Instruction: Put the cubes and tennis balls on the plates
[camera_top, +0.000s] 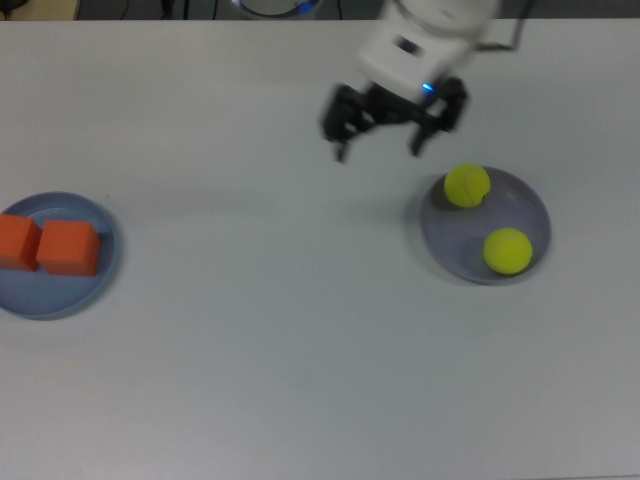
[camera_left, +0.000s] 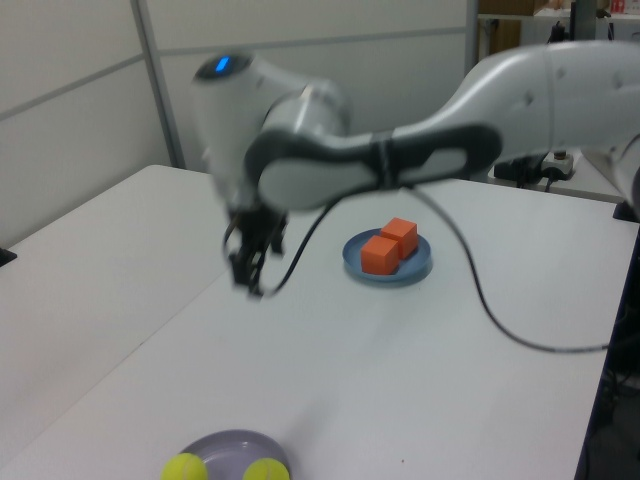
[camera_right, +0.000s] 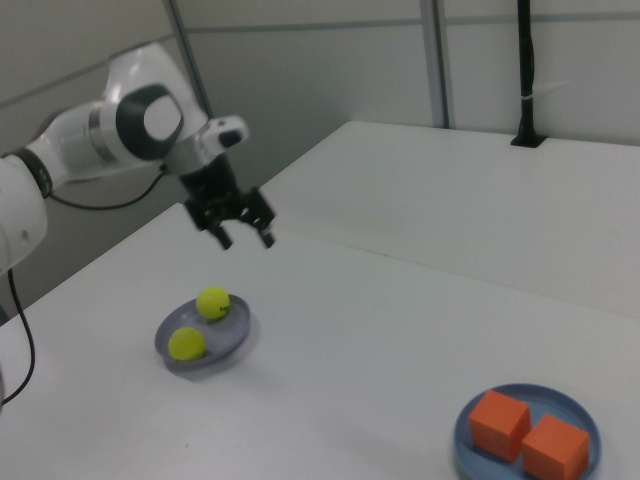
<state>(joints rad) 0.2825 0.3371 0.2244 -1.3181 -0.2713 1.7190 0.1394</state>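
- the wide white surface (camera_top: 250, 350) carries two plates set well apart.
- the white franka arm (camera_left: 420, 150) reaches over it, its black two-finger gripper (camera_top: 380, 140) raised in the air, jaws spread wide and holding nothing.
- the round pale lavender plate (camera_top: 455, 250), at the top view's right, holds both fuzzy yellow-green tennis balls (camera_top: 467, 185), one near the rim and the other (camera_top: 507, 250) apart from it.
- the round light blue plate (camera_top: 60, 300), at the top view's left, holds two matte orange cubes (camera_top: 68, 248) sitting side by side, touching.
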